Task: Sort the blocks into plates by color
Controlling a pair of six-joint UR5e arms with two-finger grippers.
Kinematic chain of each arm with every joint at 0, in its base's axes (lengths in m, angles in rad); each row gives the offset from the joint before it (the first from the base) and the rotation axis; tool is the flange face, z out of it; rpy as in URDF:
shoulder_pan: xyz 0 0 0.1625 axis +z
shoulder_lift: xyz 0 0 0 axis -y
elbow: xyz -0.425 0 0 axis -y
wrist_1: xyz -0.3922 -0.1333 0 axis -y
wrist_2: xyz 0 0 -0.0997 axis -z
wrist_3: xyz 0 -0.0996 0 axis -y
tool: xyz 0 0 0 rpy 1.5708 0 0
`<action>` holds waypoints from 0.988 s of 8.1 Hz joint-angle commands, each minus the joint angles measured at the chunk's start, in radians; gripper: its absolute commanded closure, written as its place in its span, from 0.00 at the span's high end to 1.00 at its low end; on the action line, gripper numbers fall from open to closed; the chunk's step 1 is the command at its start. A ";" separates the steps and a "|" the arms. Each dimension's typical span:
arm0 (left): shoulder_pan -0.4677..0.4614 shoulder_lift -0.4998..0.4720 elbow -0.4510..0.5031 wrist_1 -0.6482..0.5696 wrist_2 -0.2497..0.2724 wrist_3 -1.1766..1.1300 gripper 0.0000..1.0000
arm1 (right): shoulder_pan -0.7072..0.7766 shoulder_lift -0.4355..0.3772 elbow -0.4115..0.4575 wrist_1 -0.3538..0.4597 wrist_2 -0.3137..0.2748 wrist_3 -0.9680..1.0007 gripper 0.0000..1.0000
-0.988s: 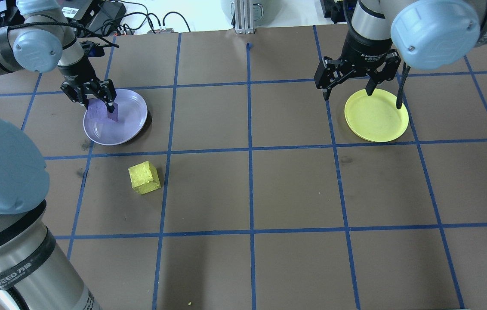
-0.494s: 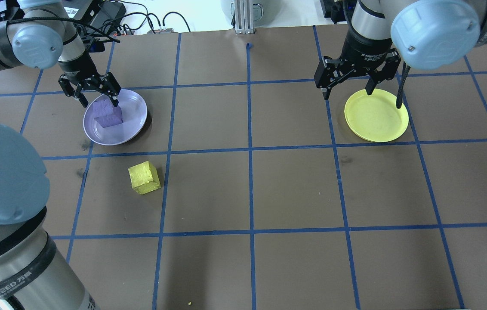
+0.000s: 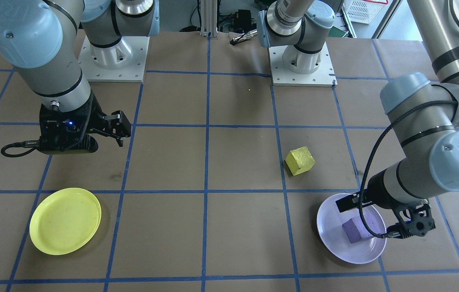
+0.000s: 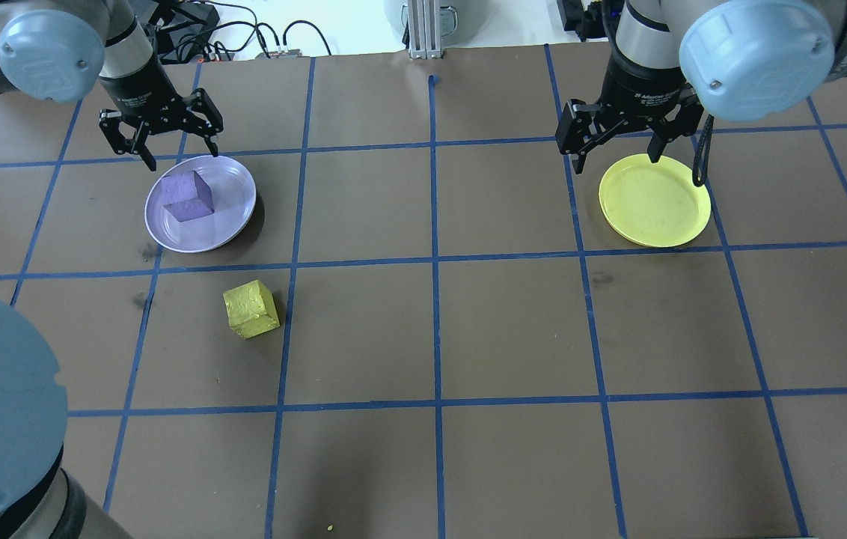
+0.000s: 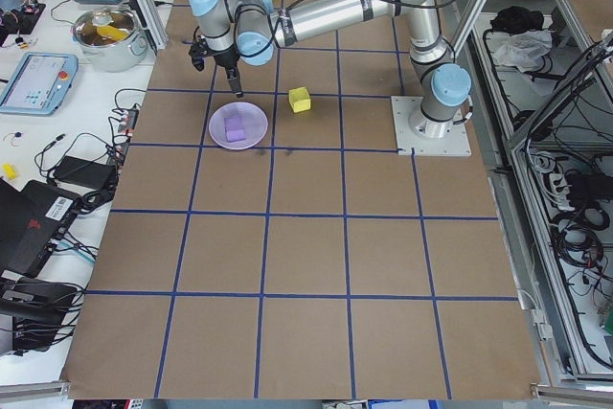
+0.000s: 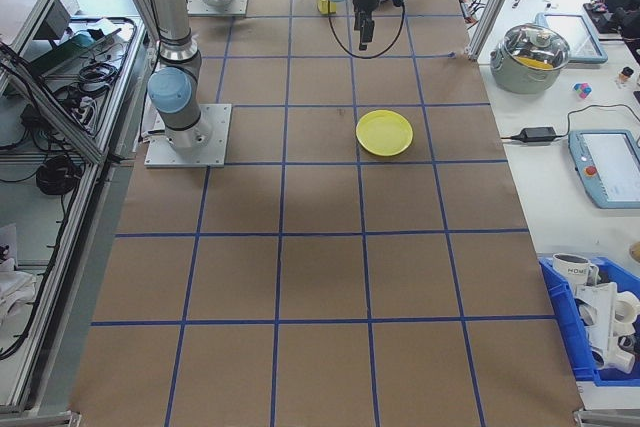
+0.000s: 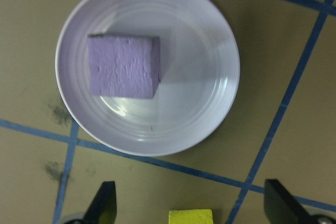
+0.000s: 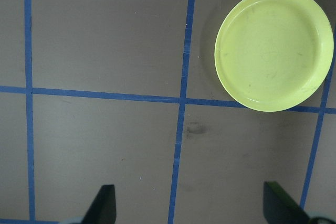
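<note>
Purple block (image 4: pixel 187 196) in lavender plate (image 4: pixel 233 217); left end effector (image 4: pixel 160 135) wide, empty. Right end effector (image 4: pixel 622 131) wide. Risk: yellow block (image 4: pixel 251 308) skids if grasped off-centre.

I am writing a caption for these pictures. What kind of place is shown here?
Most likely a robotics lab or test cell. Two robot arms are bolted to a table covered in brown paper with a blue tape grid. Beside it, a bench holds a control tablet and loose cables, and aluminium framing surrounds the table.
</note>
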 commanded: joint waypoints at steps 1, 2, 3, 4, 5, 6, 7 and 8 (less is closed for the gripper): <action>0.011 0.098 -0.278 0.042 -0.093 -0.228 1.00 | 0.003 -0.012 -0.010 -0.011 0.007 0.012 1.00; 0.010 0.118 -0.354 0.108 -0.090 -0.233 1.00 | 0.003 -0.009 -0.012 -0.032 -0.005 -0.005 1.00; 0.010 0.128 -0.383 0.124 -0.091 -0.227 1.00 | 0.003 -0.010 -0.003 -0.034 -0.007 -0.003 1.00; 0.008 0.126 -0.388 0.122 -0.094 -0.227 1.00 | 0.005 -0.010 -0.001 -0.031 -0.007 -0.003 1.00; -0.001 0.123 -0.391 0.116 -0.098 -0.237 1.00 | 0.005 -0.013 0.002 -0.028 -0.007 0.000 1.00; -0.004 0.097 -0.405 0.121 -0.102 -0.233 1.00 | 0.005 -0.029 0.014 -0.028 -0.007 -0.005 1.00; -0.004 0.097 -0.416 0.115 -0.099 -0.205 1.00 | 0.005 -0.049 0.034 -0.028 -0.008 -0.003 1.00; 0.002 0.105 -0.436 0.112 -0.098 -0.103 1.00 | 0.005 -0.062 0.051 -0.031 -0.008 -0.002 1.00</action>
